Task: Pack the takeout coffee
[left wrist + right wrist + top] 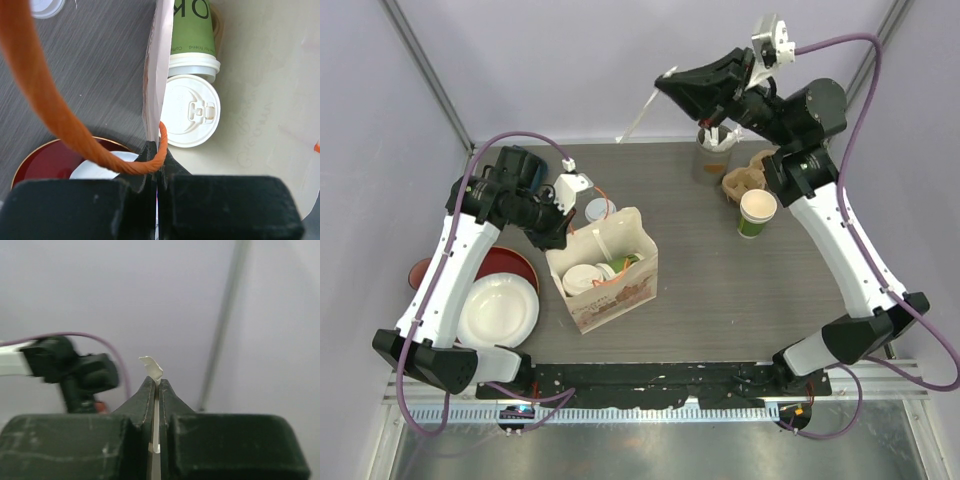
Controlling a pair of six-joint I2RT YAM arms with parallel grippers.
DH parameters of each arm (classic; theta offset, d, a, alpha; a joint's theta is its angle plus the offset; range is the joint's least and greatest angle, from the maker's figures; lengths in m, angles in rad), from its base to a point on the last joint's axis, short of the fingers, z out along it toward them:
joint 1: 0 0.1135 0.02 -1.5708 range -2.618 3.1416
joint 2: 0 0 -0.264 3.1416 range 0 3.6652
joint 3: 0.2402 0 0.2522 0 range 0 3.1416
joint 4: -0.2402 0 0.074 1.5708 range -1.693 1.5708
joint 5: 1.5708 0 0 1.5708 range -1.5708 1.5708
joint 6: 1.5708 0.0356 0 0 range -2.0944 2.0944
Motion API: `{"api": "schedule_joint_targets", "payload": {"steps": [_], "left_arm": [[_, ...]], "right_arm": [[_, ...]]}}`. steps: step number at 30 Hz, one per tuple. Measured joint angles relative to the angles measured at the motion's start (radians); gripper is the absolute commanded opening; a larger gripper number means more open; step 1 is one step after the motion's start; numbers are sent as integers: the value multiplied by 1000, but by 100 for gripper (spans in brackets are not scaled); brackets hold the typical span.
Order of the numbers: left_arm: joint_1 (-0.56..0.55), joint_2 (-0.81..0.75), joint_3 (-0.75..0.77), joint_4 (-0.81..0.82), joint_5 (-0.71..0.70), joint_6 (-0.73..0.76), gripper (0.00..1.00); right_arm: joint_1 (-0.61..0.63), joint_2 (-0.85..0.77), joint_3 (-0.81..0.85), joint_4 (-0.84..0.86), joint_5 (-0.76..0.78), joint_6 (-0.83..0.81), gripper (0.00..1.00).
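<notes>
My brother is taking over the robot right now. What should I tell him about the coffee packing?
Left gripper: shut on the rim of the cream paper bag.
Right gripper: shut on a white paper-wrapped straw, held high.
Done: a white-lidded cup and a green paper cup sit in the bag.
To do: the straw, and probably the lidless green cup standing on the table right of the bag.
</notes>
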Motion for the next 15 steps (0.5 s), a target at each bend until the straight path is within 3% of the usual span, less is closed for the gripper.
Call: {"api": "schedule_joint_targets", "payload": {"steps": [6,10,15], "left_arm": [[0,0,0,0,0,0,0],[0,0,0,0,0,0,0],[0,0,0,0,0,0,0]], "right_arm": [[147,87,6,156,-346,292,1],[249,163,3,157,-504,369,1],[278,191,-9,158,-610,400,1]]}}
